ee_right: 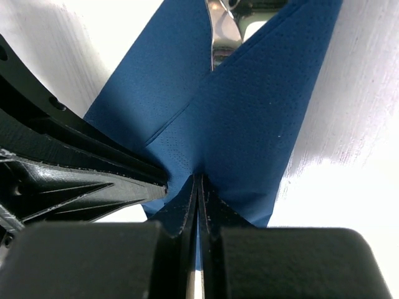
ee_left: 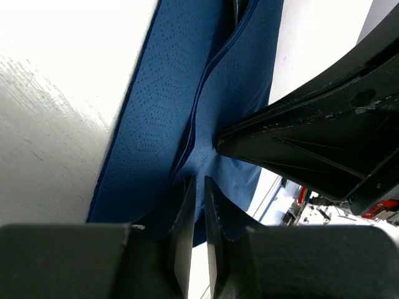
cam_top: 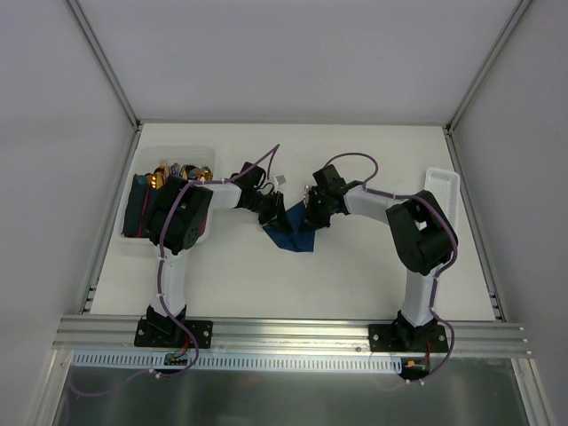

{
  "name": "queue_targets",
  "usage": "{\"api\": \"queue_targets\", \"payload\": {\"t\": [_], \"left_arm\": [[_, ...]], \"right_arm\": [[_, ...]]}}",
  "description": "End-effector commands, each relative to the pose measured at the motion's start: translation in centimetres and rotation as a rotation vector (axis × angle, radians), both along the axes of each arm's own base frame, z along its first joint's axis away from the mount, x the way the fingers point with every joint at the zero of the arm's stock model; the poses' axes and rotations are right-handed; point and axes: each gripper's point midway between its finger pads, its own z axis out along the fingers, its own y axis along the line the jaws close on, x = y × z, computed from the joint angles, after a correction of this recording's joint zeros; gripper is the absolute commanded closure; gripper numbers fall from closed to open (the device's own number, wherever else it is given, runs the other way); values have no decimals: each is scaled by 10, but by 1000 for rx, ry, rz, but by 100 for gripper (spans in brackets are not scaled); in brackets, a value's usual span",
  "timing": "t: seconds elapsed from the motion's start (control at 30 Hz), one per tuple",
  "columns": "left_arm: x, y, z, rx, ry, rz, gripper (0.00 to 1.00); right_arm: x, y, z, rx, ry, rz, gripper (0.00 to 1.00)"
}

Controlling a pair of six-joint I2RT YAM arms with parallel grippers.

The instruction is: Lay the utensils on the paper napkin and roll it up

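Observation:
The navy paper napkin (cam_top: 294, 238) lies folded up at the table's middle, between both grippers. My left gripper (cam_top: 269, 216) pinches one fold of it, jaws nearly together on the paper (ee_left: 199, 180). My right gripper (cam_top: 311, 219) is shut on the opposite fold (ee_right: 199, 177). In the right wrist view the napkin (ee_right: 249, 112) rises in two flaps, and a shiny silver utensil (ee_right: 221, 34) pokes out between them at the far end. The other utensils are hidden inside the fold. The napkin's embossed sheet (ee_left: 162, 112) fills the left wrist view.
A clear bin (cam_top: 131, 238) at the left holds dark blue rolls with gold cutlery heads (cam_top: 173, 173). A white tray (cam_top: 441, 191) stands at the right edge. A small shiny piece (cam_top: 281, 180) sits on the left gripper.

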Motion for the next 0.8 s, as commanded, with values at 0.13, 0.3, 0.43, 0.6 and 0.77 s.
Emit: {"api": "queue_targets", "payload": {"t": [0.13,0.3,0.43,0.6,0.77], "left_arm": [[-3,6,17,-5,-59,-39,79],[-8,-5,80,-119,-229,-111,75],[-24,-17,94,-149,-241,-157,75],[-41,-30,78,-154,-181,-173,79],[-41,-33,57,-159,-114,-142,82]], "right_arm": [[-11,-27,-36,-150,50,27,100],[-12,-26,-37,-145,52,40,100],[-13,-24,-37,-135,57,45,100],[-14,-19,-36,-107,78,49,100],[-16,-15,-36,-83,104,35,100]]}}
